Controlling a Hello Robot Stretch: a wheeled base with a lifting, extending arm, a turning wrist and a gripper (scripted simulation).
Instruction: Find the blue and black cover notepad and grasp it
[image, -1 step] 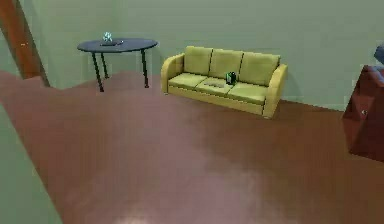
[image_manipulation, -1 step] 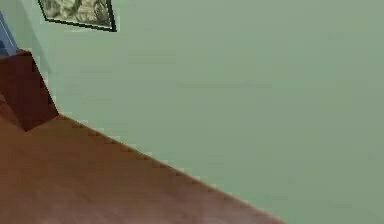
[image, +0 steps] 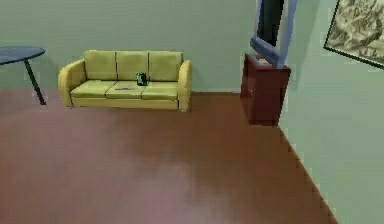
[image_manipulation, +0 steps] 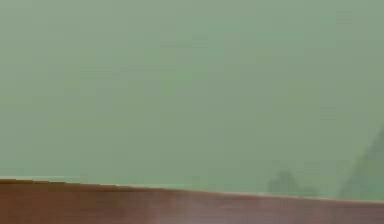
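Facing ahead, the forward view takes in a yellow three-cushion fabric sofa (image: 125, 82) on a bare red-brown floor (image: 170, 160), with a small dark upright blob (image: 142, 78) on its middle seat and a flat pale thing (image: 124, 89) just beside it; I cannot tell whether either is the blue and black cover notepad. A dark round-topped table (image: 18, 54) stands left of the sofa, and to the right a red-brown wooden cabinet (image: 265, 90) carries a blue-framed screen (image: 270, 30) near a framed wall picture (image: 358, 30). The arm side view gives a plain pale green wall (image_manipulation: 190, 90) above a floor strip, and the gripper's state cannot be told.
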